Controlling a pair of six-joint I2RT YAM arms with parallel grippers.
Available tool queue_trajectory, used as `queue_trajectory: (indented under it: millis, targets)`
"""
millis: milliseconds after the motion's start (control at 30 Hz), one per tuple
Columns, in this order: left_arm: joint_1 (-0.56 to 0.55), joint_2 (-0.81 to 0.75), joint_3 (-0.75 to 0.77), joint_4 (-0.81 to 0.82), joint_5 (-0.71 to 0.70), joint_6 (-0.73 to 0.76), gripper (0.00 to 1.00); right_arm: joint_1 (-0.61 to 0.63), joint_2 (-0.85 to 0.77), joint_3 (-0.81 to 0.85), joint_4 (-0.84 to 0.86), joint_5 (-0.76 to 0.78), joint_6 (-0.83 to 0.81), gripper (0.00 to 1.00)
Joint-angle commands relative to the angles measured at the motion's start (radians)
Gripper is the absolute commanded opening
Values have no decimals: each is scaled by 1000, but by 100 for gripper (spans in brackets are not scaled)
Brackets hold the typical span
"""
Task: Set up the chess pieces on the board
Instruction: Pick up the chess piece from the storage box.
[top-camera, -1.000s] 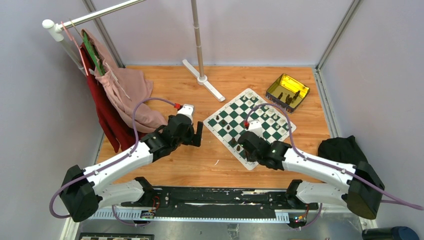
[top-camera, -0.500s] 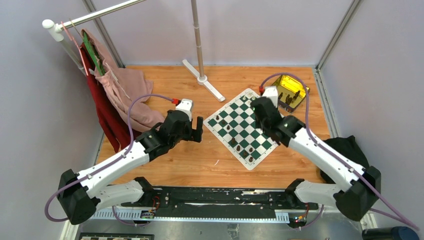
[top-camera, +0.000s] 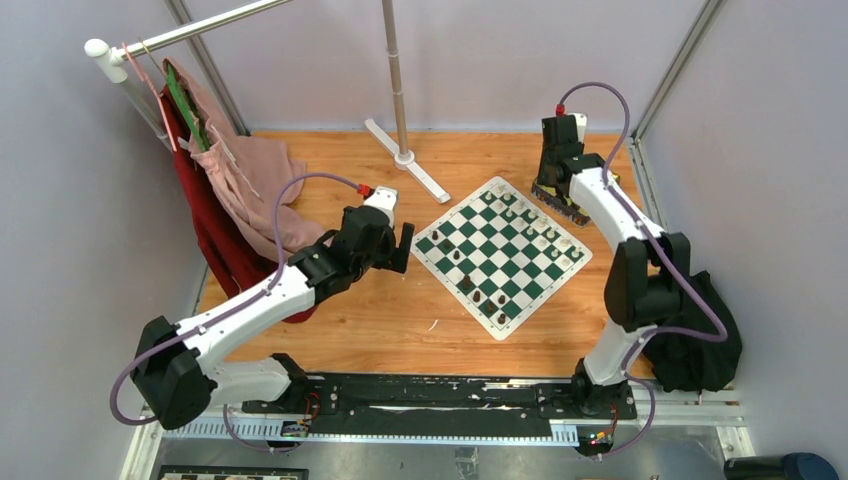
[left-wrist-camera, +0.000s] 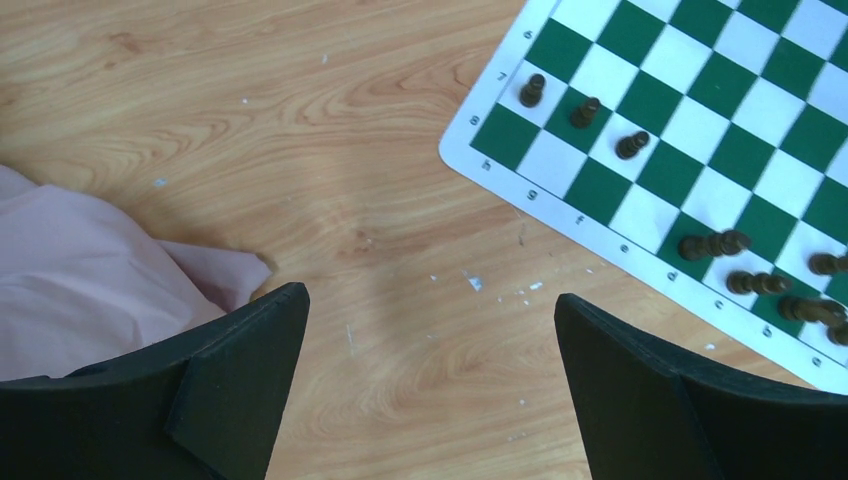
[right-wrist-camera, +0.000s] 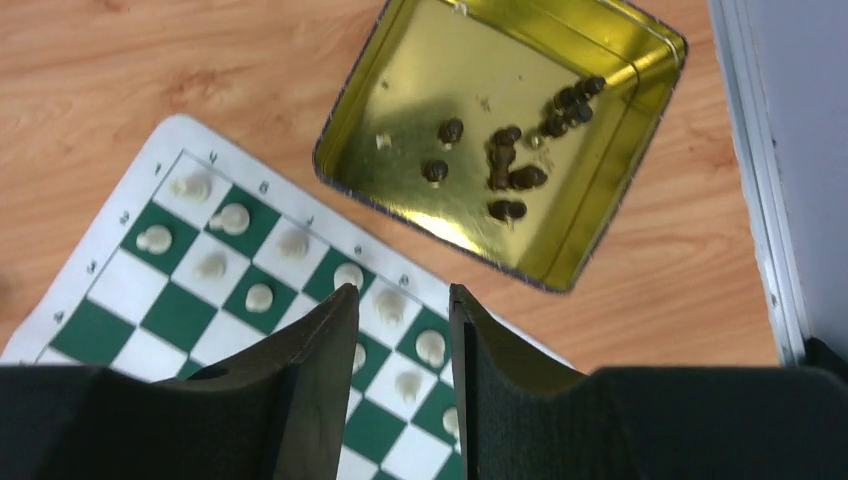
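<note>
The green and white board lies right of centre on the wooden table. Cream chess pieces stand in rows along its far right side. Dark brown pieces stand along its near left side. More dark pieces lie in the gold tin. My right gripper hangs high over the board's far corner beside the tin, open partway, with nothing between its fingers. My left gripper is wide open over bare wood just left of the board, empty.
A pink cloth lies beside my left gripper, under the clothes hanging on a rack at the left. A stand's pole and white foot stands behind the board. A black bag sits at the right edge.
My right arm has swung from the board's near corner across the board to its far right, above the tin. My left gripper has drifted slightly toward the board, still wide open.
</note>
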Motion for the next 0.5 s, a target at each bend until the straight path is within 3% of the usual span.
queue_trajectory:
  millis: [0,233,467]
  targets:
    - [62,36,42,58,38,66,100,-61,135,127,28,-65,-28,43]
    - [113,101,60,100,80,125,100,-119,340,295,13,-86,-20,42]
    - [127,149,77,132,108,135,100,-151,433,361,-1,-91,-19,42]
